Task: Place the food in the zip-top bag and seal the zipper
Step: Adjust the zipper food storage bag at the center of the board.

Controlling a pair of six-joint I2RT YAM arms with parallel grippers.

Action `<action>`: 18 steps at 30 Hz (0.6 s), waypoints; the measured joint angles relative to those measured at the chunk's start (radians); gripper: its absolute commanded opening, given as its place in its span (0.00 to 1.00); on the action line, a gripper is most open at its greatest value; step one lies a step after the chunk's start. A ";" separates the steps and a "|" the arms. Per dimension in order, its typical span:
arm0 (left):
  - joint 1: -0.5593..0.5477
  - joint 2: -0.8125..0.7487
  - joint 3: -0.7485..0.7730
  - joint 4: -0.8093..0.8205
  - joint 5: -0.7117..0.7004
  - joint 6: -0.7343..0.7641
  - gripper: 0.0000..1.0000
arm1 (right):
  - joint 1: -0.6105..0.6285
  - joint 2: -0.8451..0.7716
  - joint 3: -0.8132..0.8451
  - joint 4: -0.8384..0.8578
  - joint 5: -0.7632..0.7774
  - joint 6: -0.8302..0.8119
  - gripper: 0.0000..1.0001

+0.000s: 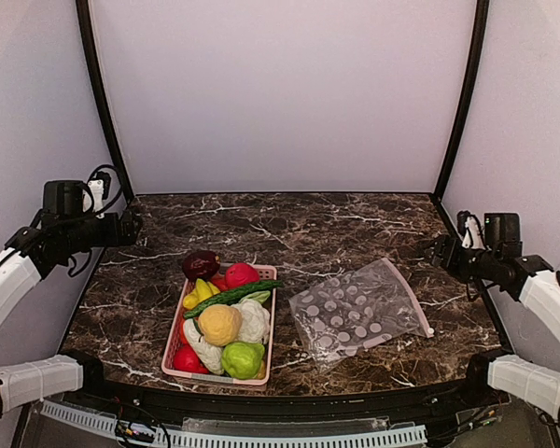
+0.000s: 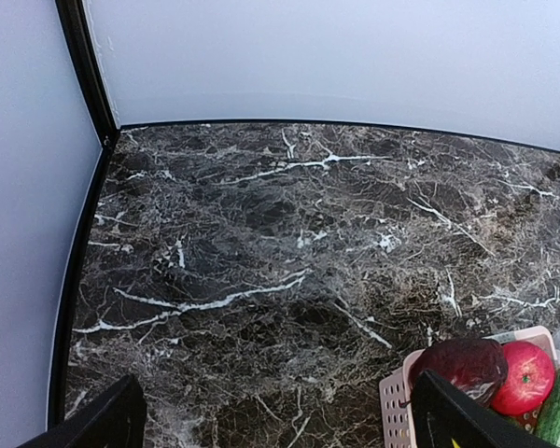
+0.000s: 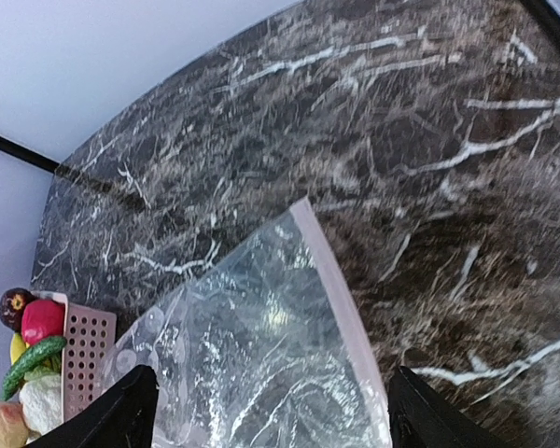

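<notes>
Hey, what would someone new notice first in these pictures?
The pink basket heaped with colourful toy food stands near the front of the dark marble table. Right of it lies the clear dotted zip-top bag, flat and empty. The left gripper and right gripper hang open at the sides.

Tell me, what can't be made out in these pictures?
- Top view: food low in the basket, buried under the upper pieces.
- Top view: whether the zipper is shut; too small.
- Left wrist view: basket cut off at the corner.
- Right wrist view: bag cut off by the bottom edge.
</notes>
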 measured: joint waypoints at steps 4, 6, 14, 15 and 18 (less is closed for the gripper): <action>0.000 -0.039 -0.045 0.023 0.016 -0.003 1.00 | 0.100 0.007 -0.072 -0.031 0.026 0.061 0.79; 0.000 -0.077 -0.062 0.027 0.023 -0.007 1.00 | 0.123 0.011 -0.114 -0.050 0.042 0.097 0.77; 0.000 -0.126 -0.082 0.027 0.027 -0.027 1.00 | 0.191 -0.024 -0.254 -0.088 0.089 0.240 0.73; 0.000 -0.126 -0.084 0.027 0.027 -0.031 1.00 | 0.196 -0.029 -0.255 -0.095 0.101 0.252 0.70; 0.000 -0.126 -0.088 0.027 0.027 -0.037 1.00 | 0.205 -0.037 -0.256 -0.109 0.149 0.276 0.65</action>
